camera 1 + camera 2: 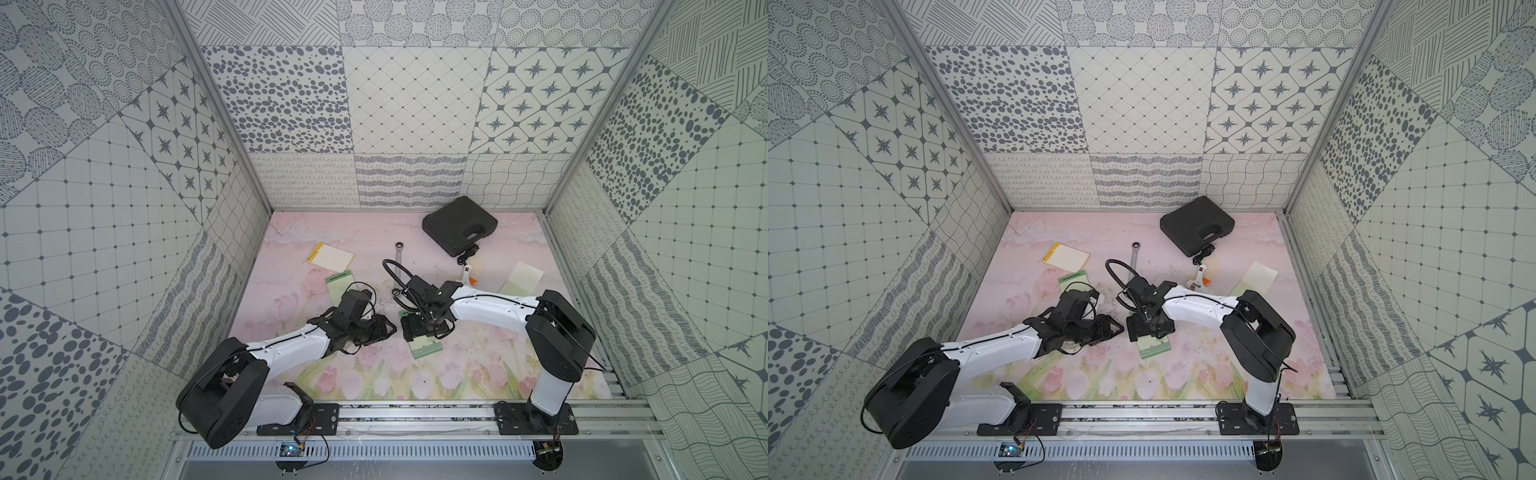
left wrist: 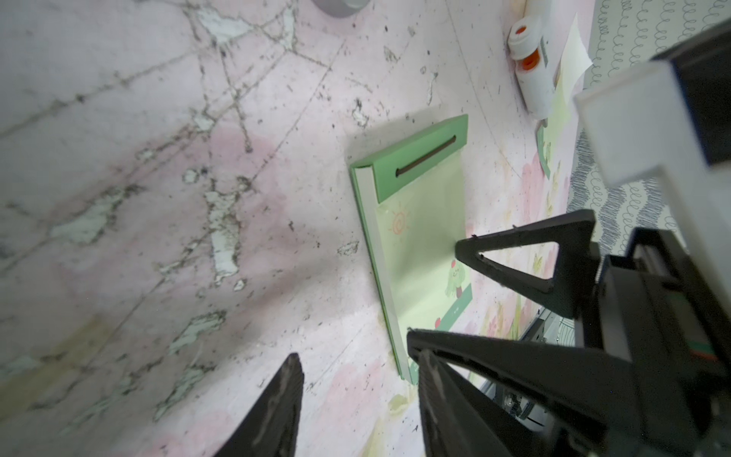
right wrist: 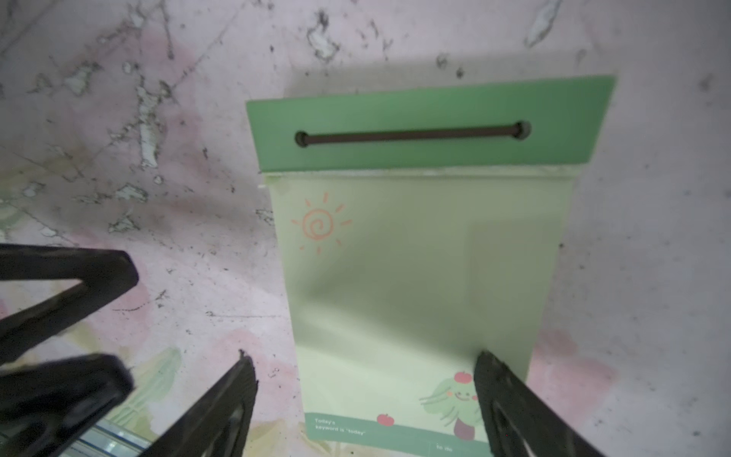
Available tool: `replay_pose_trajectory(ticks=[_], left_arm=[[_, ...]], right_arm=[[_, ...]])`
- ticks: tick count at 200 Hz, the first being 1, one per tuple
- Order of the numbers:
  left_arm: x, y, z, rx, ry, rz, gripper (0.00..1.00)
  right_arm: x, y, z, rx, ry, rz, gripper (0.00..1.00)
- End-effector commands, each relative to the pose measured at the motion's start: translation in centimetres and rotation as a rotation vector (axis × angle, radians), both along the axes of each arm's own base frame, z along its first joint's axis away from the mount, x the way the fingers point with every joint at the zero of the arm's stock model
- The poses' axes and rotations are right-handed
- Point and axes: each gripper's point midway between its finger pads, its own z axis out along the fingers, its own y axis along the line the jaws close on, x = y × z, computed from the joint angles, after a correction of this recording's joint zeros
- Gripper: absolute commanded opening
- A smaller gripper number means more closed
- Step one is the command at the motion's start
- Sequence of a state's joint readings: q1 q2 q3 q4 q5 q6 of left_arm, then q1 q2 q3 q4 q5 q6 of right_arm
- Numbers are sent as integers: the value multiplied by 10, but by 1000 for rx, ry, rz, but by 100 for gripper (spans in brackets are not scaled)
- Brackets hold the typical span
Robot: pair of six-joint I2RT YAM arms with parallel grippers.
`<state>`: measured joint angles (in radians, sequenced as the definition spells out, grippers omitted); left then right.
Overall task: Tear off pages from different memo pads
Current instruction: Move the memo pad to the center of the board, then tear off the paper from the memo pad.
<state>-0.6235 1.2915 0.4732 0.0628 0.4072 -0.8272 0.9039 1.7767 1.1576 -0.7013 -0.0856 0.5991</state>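
Observation:
A pale green memo pad point(image 3: 415, 257) with a darker green top band lies flat near the table's front middle point(image 1: 424, 347). My right gripper point(image 3: 363, 356) hangs open low over its lower end. One of its fingertips point(image 3: 486, 364) is above the pad's tree picture, and the second is over bare table beside the pad. My left gripper point(image 2: 353, 344) stands open and empty just left of that pad point(image 2: 419, 221). A second green pad point(image 1: 338, 280) lies behind my left wrist, partly hidden. The cream-white pad point(image 1: 331, 255) with a yellow band lies at back left. A loose pale page point(image 1: 521, 278) lies at right.
A white glue gun with an orange tip point(image 1: 468, 276) lies next to the loose page. A metal wrench point(image 1: 399, 253) lies at the middle back. A black case point(image 1: 459, 226) and its cable sit at the back right. The enclosure walls ring the table.

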Motion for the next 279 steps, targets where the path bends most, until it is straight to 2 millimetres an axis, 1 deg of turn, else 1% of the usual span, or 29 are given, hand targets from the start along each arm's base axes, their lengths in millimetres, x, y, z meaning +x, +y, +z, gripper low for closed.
replay_pose_trajectory(ticks=[1,22,43,52,68,84,106,130,147,168,198,215,242,279], left_arm=[[-3,3,3,2,-5,9,49],[-6,7,2,23,-6,9,49],[-7,9,1,34,0,10,49],[-7,9,1,32,1,7,48],[-8,8,0,26,5,1,48],[-9,7,0,21,5,-3,48],[-10,9,-1,21,7,-7,48],[-11,9,-4,5,12,-13,48],[-11,5,-4,-20,11,-30,48],[-13,2,-5,-36,5,-57,48],[-14,4,-7,-24,-14,-71,48],[-15,6,-8,-20,-17,-67,48],[-16,6,-11,-16,-6,-65,48],[-16,2,-14,-30,7,-73,48]], right_arm=[[-5,4,19,50,-60,50,83],[-16,-4,21,18,-49,59,82],[-20,-6,17,-29,-44,67,82],[-21,-7,13,-56,-36,74,84],[-24,-8,5,-109,-25,94,90],[-24,-7,-3,-135,-16,104,94],[-22,-5,-14,-160,-5,113,96],[-26,-8,-27,-190,28,125,96],[-30,-9,-34,-194,54,128,95],[-33,-13,-40,-217,68,133,89],[-36,-21,-46,-249,86,136,88],[-38,-20,-49,-249,98,144,86],[-39,-22,-53,-262,104,160,81],[-40,-20,-54,-242,113,161,78]])
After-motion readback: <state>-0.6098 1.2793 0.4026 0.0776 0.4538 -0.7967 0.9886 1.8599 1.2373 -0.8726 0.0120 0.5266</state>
